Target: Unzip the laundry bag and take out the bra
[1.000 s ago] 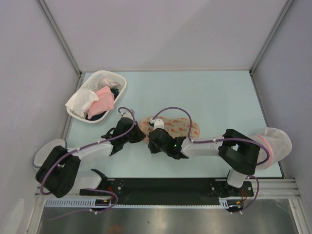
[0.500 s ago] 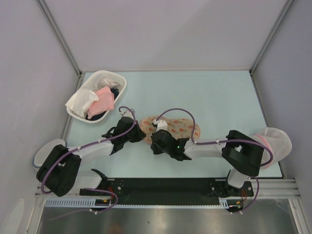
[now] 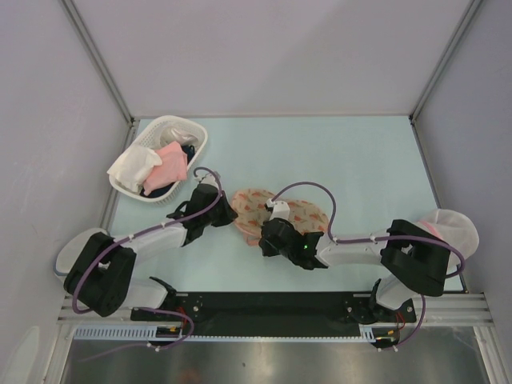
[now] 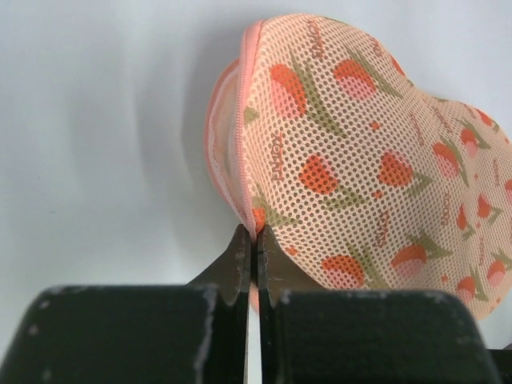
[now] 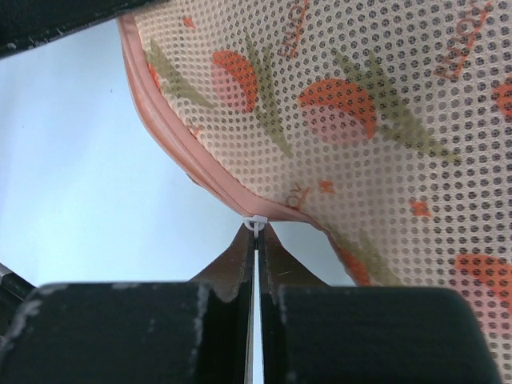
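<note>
Laundry bag [image 3: 292,210]: flat mid-table, somewhat toward the near edge; long axis roughly parallel to that edge.
Left gripper [image 4: 254,242]: clenched on the pink seam at the bag's left end, fingertips pressed together over the fabric.
Right gripper [image 5: 256,232]: pinched tight on the white zipper pull [image 5: 255,221], at the bag's near rim.
Key relation: pull just to the right of the left-hand anchor; most of the bag stretching away toward the right edge of the table.
Nearer arm: both on the bag; right one on the pull, left one bracing only.
Likely next move: left gripper opening and moving off the bag, with the right one keeping the pull roughly in place.
Zipper: extent of opening not readable here.
Bra: not made out in any view; presumably inside the mesh.
</note>
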`<state>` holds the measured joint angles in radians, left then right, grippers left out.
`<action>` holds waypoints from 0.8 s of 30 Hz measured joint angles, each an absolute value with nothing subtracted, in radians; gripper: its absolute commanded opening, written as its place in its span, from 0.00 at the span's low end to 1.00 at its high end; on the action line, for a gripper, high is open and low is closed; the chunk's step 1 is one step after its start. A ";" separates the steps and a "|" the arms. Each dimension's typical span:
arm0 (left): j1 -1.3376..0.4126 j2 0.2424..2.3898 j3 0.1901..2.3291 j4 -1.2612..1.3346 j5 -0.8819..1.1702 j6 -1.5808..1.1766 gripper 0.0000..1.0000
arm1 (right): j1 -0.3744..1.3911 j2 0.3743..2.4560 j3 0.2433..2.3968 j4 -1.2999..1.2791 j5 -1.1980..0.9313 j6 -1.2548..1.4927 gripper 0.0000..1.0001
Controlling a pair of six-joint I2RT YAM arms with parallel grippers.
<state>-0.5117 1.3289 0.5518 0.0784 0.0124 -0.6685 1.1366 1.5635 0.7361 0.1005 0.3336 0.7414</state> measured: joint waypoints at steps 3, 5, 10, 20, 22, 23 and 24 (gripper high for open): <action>-0.509 1.351 0.572 0.073 0.014 -0.656 0.00 | 1.134 1.558 0.730 0.099 0.336 0.750 0.00; -0.507 1.371 0.589 0.068 0.017 -0.648 0.00 | 1.133 1.558 0.728 0.099 0.337 0.752 0.00; -0.506 1.418 0.632 0.064 0.034 -0.628 0.40 | 1.130 1.558 0.728 0.099 0.338 0.752 0.00; -0.485 1.345 0.597 0.084 0.020 -0.614 0.87 | 1.130 1.583 0.744 0.083 0.320 0.748 0.00; -0.485 1.304 0.568 0.088 0.030 -0.626 0.85 | 1.131 1.605 0.762 0.083 0.312 0.746 0.00; -0.487 1.282 0.547 0.094 0.035 -0.632 0.84 | 1.131 1.613 0.770 0.084 0.307 0.744 0.00; -0.488 1.267 0.533 0.095 0.039 -0.638 0.83 | 1.131 1.620 0.776 0.083 0.304 0.741 0.00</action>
